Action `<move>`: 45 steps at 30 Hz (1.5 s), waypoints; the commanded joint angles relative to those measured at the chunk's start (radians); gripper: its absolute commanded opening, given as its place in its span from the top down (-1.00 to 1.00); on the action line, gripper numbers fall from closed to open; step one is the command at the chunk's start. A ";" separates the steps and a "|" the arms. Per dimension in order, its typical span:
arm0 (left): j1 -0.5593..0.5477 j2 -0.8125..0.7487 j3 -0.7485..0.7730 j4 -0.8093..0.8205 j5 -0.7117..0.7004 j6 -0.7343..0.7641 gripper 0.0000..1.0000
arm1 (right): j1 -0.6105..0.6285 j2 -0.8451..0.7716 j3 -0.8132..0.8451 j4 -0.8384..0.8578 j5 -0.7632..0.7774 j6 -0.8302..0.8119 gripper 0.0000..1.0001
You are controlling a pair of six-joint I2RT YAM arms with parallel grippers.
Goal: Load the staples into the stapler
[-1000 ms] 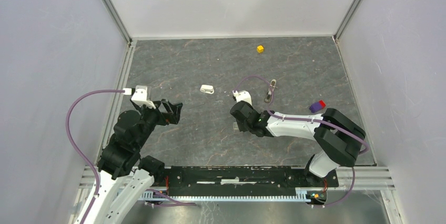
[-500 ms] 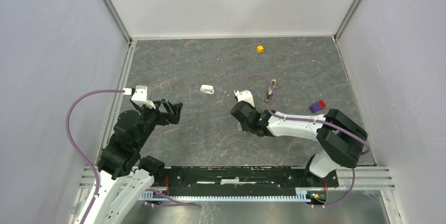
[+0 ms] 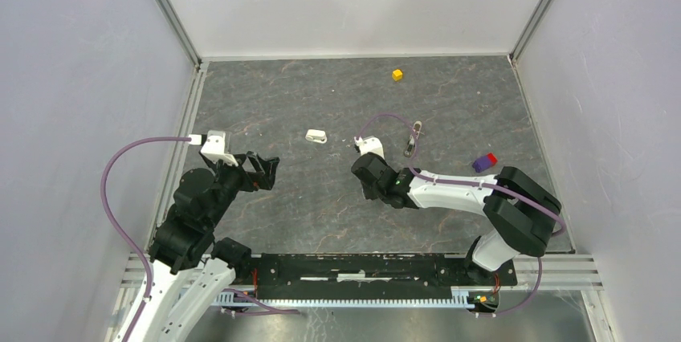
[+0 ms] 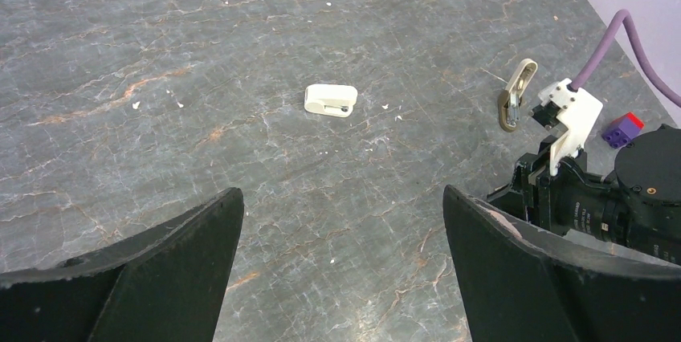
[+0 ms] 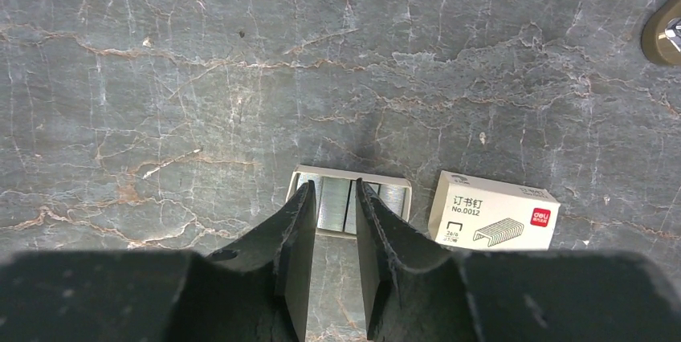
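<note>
The step in hand looks like the pick-up of the staples (image 5: 387, 201), which lie near the middle of the desk (image 5: 161, 77), a little toward its near edge, directly under the right claw (image 5: 333, 191). Its two dark, wedge-shaped fingers (image 5: 295, 221) stand close together and low over the block. One is at the block's left rim and the other is partway across, with a silvery band showing in the narrow gap. I cannot tell whether they already pinch it or only straddle it. To do this well, the fingers should probably close squarely on the long sides of the strip and lift straight up. The staples are thin, smooth, ribbed metal in a pale rim, so they may well slip or break apart under a skewed squeeze. A pale card box (image 5: 494, 220) with dark print sits just beside the block on the side toward the desk's right edge, apart from it, so a sideways drift could knock it. The stapler (image 4: 330, 100), brown and pale with a silvery metal channel, lies opened up right of the desk's centre, beyond the right claw, well apart from the staples. The left claw (image 4: 341, 193) hangs wide open and empty above the stone-patterned, matte grey desk near its left edge.
</note>
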 commanded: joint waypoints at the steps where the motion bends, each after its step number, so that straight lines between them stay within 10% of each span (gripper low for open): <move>1: -0.004 0.002 0.011 0.021 0.005 0.049 -1.00 | 0.006 0.001 0.013 0.024 0.000 -0.004 0.37; 34: -0.003 0.003 0.011 0.021 0.004 0.050 -1.00 | 0.015 -0.079 -0.003 0.107 -0.092 -0.035 0.47; 45: -0.002 0.008 0.009 0.021 0.004 0.050 -1.00 | 0.015 -0.031 0.008 0.047 -0.108 -0.305 0.13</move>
